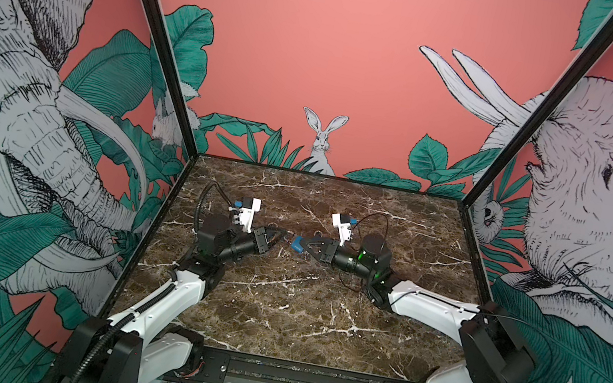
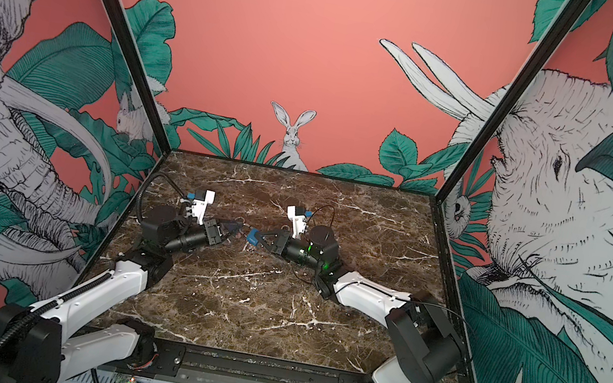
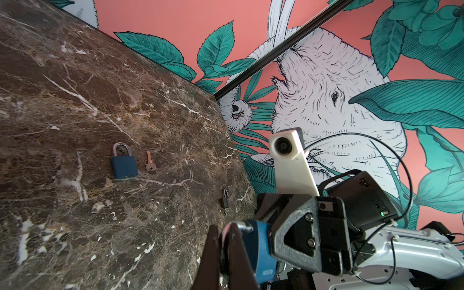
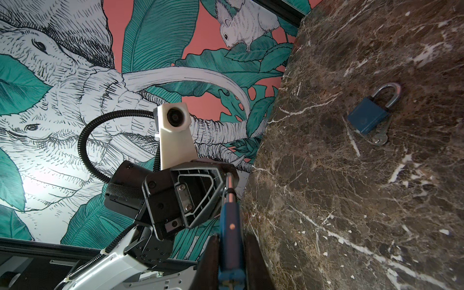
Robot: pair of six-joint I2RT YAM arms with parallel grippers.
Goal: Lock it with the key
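While gripped by right end effector [image 1: 304,246], padlock [image 1: 298,242] blue.

Dark marble table [image 1: 276,314], right gripper [image 1: 304,247] clasping a blue padlock [image 1: 298,244] near its middle, left gripper [image 1: 280,237] closed, tip just beside the padlock, jungle mural walls [image 1: 319,55]

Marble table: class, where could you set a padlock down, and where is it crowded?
The marble table is bare in front, between both forearms and the front rail, and in a strip along the back wall. Crowded: mid-table, where the left gripper faces the right gripper clamping a blue padlock.
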